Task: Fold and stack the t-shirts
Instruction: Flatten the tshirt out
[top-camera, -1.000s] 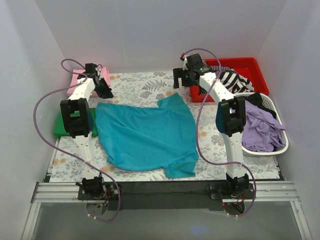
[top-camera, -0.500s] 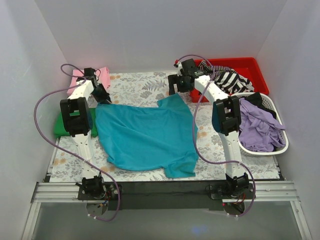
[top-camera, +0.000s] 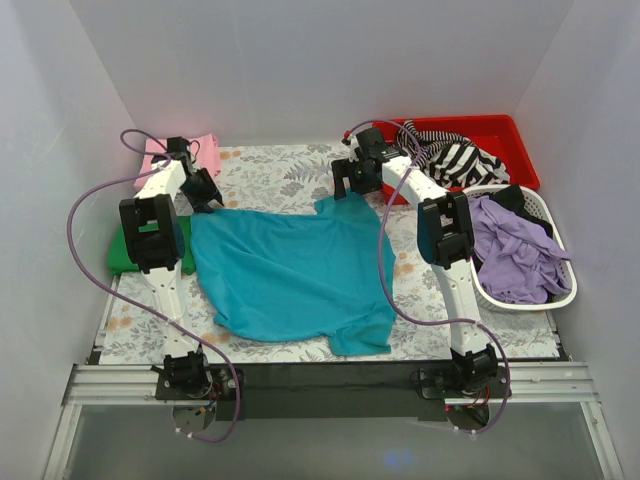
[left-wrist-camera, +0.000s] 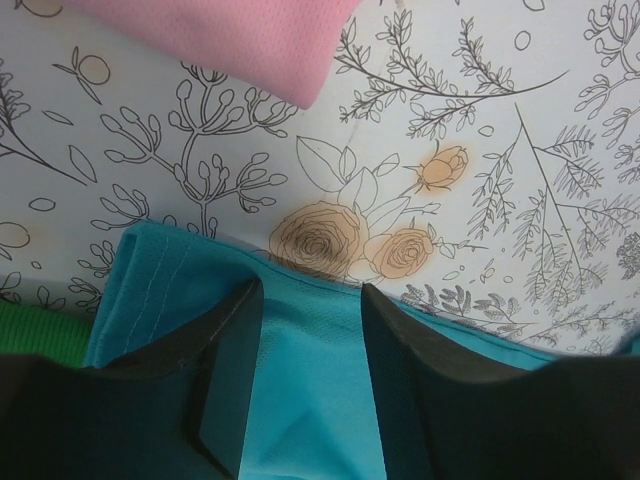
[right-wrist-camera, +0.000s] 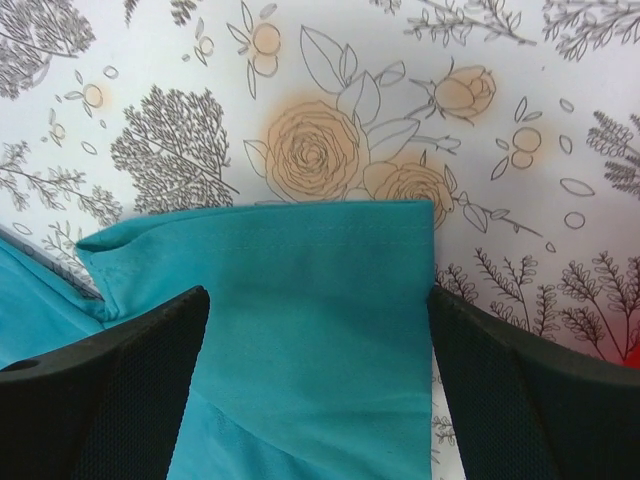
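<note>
Surface (top-camera: 280, 170), floral, teal t-shirt (top-camera: 290, 270) spread flat mid-frame.
Green t-shirt (top-camera: 118, 255) at left edge, pink t-shirt (top-camera: 153, 158) upper left. Right claw (right-wrist-camera: 318, 300) wide apart, astride teal's upper-right corner; left claw (left-wrist-camera: 308, 300) partly apart over its upper-left corner.

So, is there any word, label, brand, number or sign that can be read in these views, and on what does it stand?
None: no text can be read in any view.
The teal t-shirt, the pink t-shirt and the green t-shirt are plain, without print.
The tablecloth bears only drawn flowers and leaves.
The red bin and the white basket show no label.
</note>
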